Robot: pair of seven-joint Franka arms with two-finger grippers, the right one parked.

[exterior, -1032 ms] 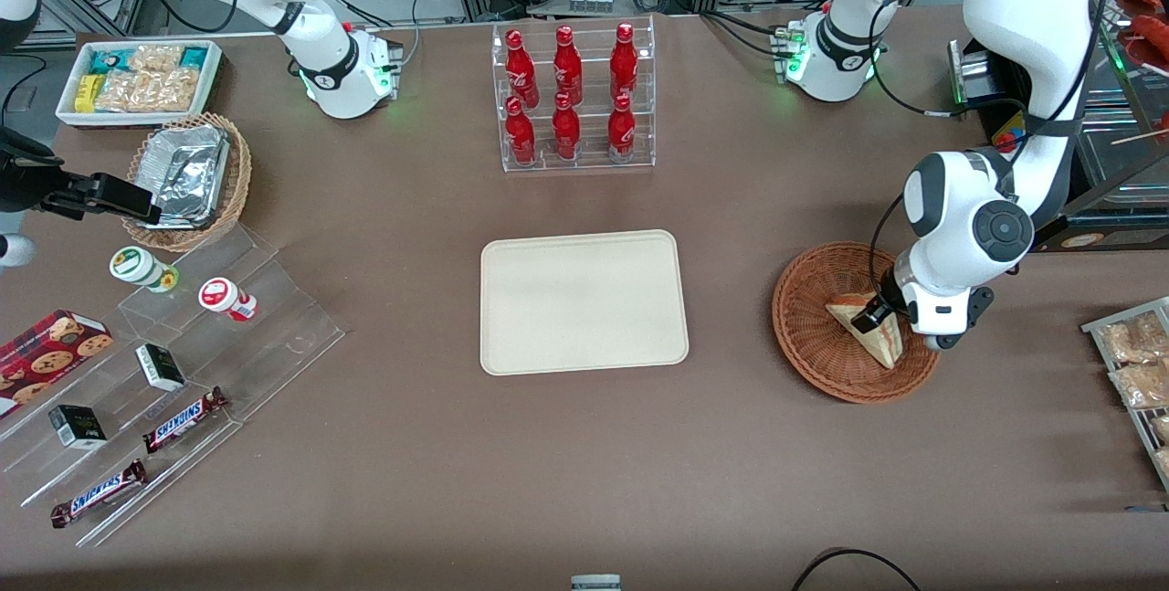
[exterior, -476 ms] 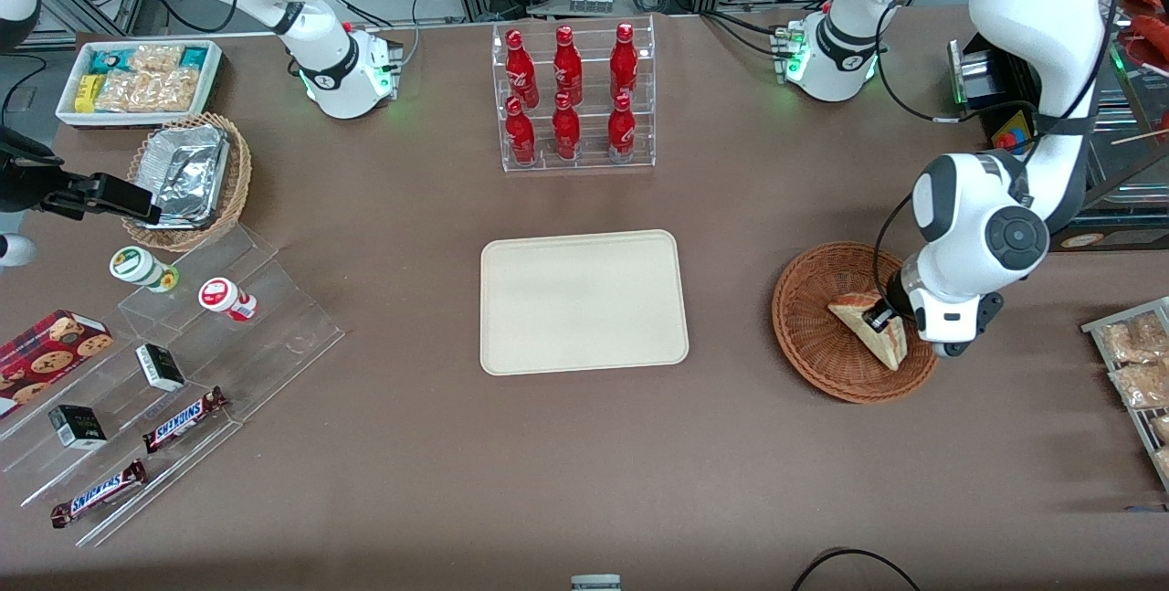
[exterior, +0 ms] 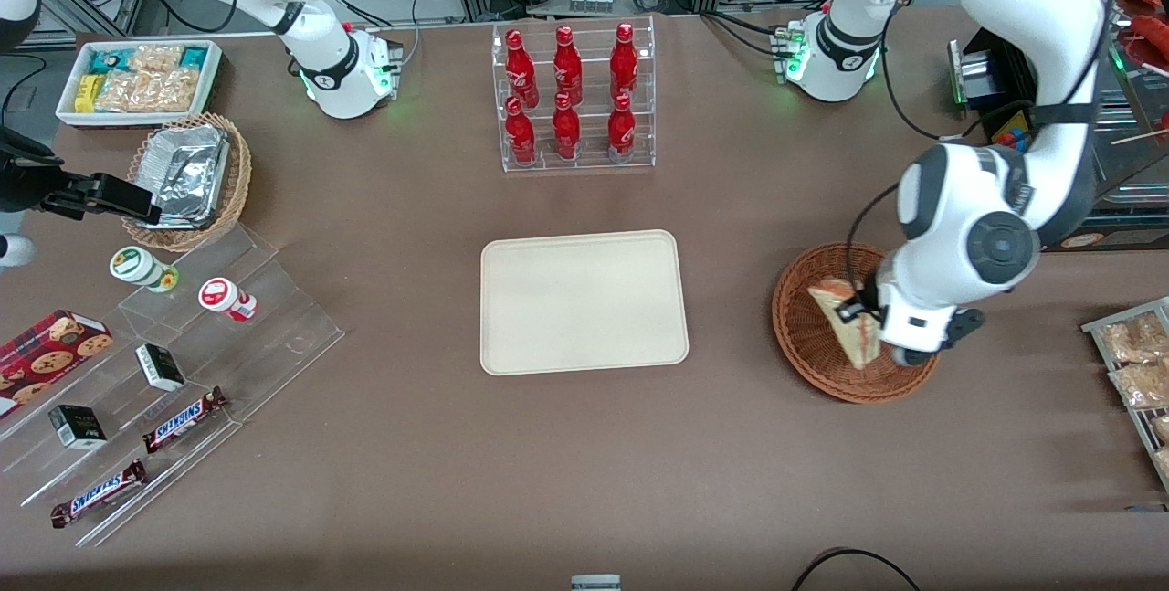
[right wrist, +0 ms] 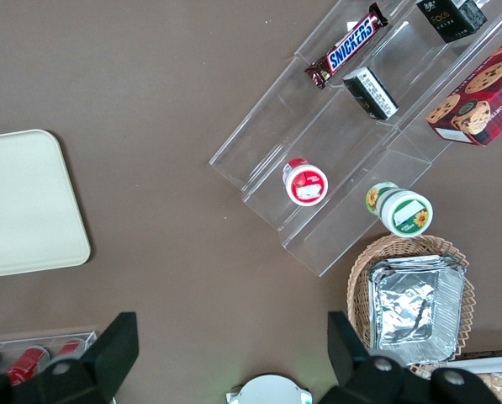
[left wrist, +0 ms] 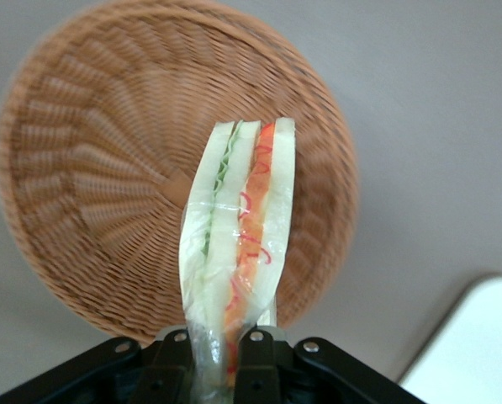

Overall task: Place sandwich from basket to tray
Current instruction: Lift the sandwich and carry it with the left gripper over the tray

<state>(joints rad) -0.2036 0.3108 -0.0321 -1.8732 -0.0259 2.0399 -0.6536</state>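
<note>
Gripper: closed on one end of the sandwich (left wrist: 236, 244), which is clamped between the two fingers; the gripper (exterior: 863, 315) is held above the basket (exterior: 808, 335).

Sandwich: carried clear of the wicker, as judged from the wrist view, where the wedge stands out from the fingers with the woven bowl well below it; not yet over the tray (exterior: 511, 335).

Basket: a round reddish-brown wicker bowl; nothing else is seen in it.

Tray: a flat cream rectangle, set well apart from the basket toward the parked arm's end of the table; nothing is seen on it.

Containers, seen in the front view: a white bin (exterior: 64, 107) filled with snack packets; a lighter wicker bowl (exterior: 239, 173) holding a foil dish (exterior: 187, 173); a clear rack (exterior: 500, 98) holding six red bottles (exterior: 566, 130), farther from the front camera than the tray.

Risk, slipping: only a narrow end of the wrapped wedge is pinched, so the clear film could be pulled through the fingers during a fast swing, and the sandwich dropped short of the tray.

Risk, crushing: the soft bread could be squashed if the clamp is tightened.

Risk, clipping: the basket rim could be caught if too little height is kept.
</note>
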